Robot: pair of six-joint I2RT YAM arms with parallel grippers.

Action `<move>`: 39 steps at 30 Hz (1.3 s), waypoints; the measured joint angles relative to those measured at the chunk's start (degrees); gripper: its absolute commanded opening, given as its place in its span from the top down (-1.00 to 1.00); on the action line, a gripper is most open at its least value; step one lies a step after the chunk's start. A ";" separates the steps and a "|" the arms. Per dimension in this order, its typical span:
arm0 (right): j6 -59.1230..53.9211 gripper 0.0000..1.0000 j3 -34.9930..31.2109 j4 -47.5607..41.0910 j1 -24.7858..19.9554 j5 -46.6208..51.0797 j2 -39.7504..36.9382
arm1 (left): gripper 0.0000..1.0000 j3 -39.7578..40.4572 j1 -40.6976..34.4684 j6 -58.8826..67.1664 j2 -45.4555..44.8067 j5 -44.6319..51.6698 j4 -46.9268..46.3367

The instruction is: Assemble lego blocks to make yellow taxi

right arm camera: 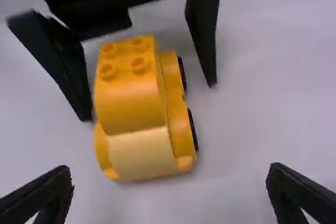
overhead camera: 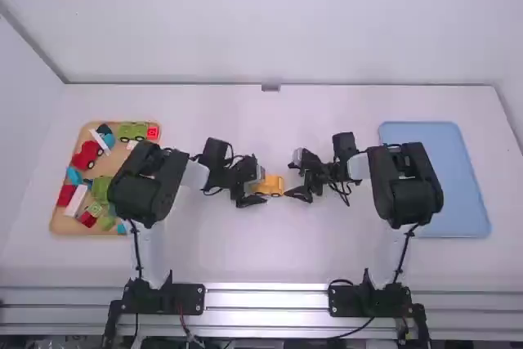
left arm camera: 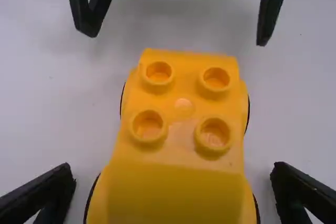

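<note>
In the high view, the yellow car (overhead camera: 272,185) stands on the table between my left gripper (overhead camera: 250,184) and right gripper (overhead camera: 296,179). My left gripper (left arm camera: 173,176) is open around the yellow car (left arm camera: 181,192), with a gap on each side. The car has a studded, curved top and dark wheels. My right gripper (right arm camera: 169,176) is open, apart from the yellow car (right arm camera: 131,98) and facing its end; between its fingers is bare table. A paler yellow sloped part (right arm camera: 140,153) sits at that end of the car.
A tan tray (overhead camera: 59,223) at the left holds red, green, blue and white blocks, with the left arm partly above its right side. A blue tray (overhead camera: 458,173) lies at the right, beside and partly beneath the right arm.
</note>
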 measured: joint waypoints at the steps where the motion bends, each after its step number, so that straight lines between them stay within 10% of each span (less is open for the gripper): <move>1: -0.35 -0.97 -0.20 0.42 0.02 0.74 0.00 | -0.98 -0.02 0.00 -0.04 -1.09 -0.87 -2.38; 13: 9.42 -0.96 -7.48 29.97 8.41 2.71 3.30 | -0.98 -0.02 0.63 -1.53 -15.43 -10.45 -18.38; 35: 22.73 -0.99 0.39 34.42 18.95 10.82 8.79 | -0.98 -1.25 15.08 -7.08 -41.92 -18.01 -33.79; 39: 24.00 -0.64 1.29 34.40 19.30 10.58 9.25 | -0.98 -2.95 16.52 -8.26 -42.25 -18.21 -32.26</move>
